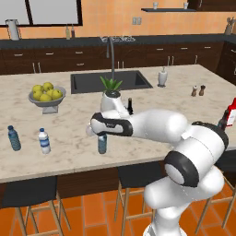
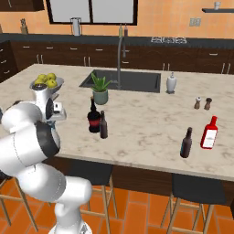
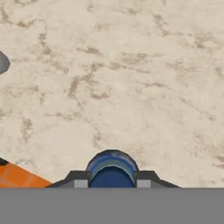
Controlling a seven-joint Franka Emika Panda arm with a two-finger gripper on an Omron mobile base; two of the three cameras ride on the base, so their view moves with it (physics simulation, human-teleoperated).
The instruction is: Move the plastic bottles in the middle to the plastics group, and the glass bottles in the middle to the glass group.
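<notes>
bare counter (image 1: 69, 138) leftward, fruit bowl (image 1: 46, 99) behind

Island counter layout from my base cameras

Two water bottles (image 1: 28, 138) stand at the left base view's left edge, behind them the fruit bowl (image 1: 46, 98); the bottle between my fingers (image 1: 102, 143) sits centre-frame, near the counter's front edge, sink (image 1: 109, 81) behind.

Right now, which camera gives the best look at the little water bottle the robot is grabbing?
The left base view: the small grey-blue water bottle stands upright on the counter, its top hidden behind the arm. The hand view looks down on its blue cap between the jaws. In the right base view the arm covers it.
</notes>
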